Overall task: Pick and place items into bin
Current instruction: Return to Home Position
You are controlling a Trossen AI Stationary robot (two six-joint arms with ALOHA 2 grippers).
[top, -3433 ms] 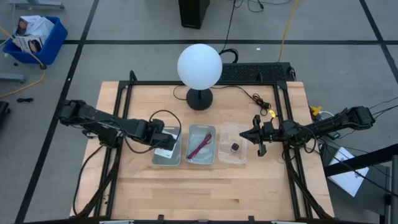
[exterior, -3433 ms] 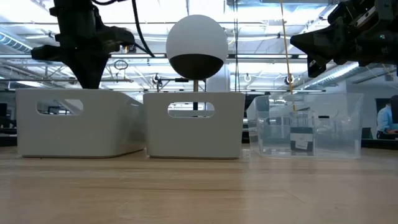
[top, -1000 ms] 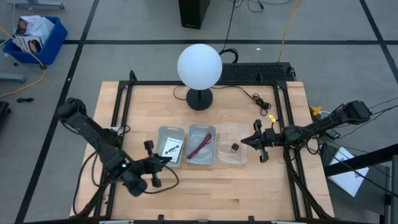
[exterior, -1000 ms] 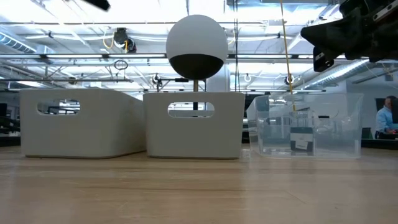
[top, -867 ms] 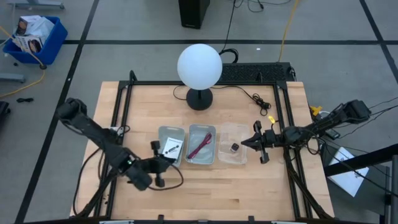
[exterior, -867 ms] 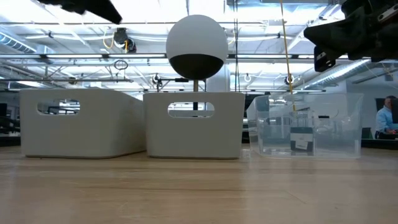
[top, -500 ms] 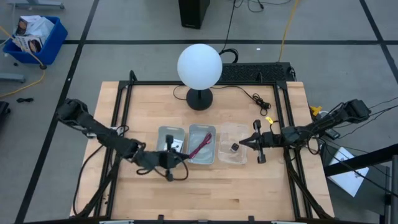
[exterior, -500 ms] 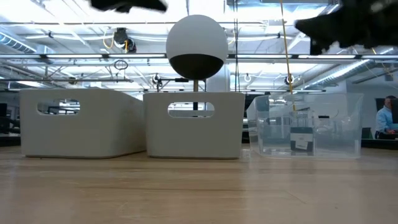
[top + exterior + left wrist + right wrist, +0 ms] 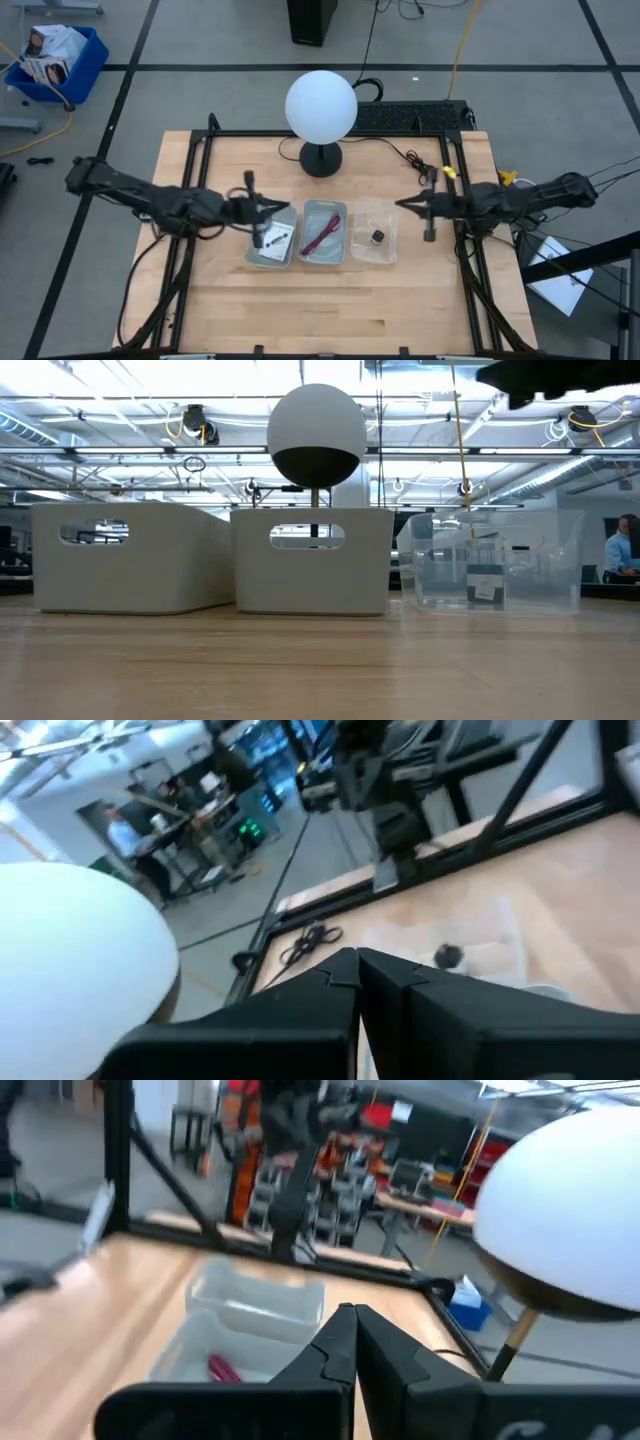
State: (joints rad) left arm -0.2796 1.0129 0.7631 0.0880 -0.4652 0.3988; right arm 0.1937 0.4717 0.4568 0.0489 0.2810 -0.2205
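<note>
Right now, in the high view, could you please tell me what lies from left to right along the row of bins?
left gray bin holding the white card → middle gray bin holding the dark red cord → clear bin holding the black cube → right gripper

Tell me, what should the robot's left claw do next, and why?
Probably pull the left claw back toward its own side, away from the left gray bin. It looks shut and empty. The white card, the red cord and the black cube each lie in a bin, so nothing seems left to pick. The right claw is rising beside the clear bin.
</note>
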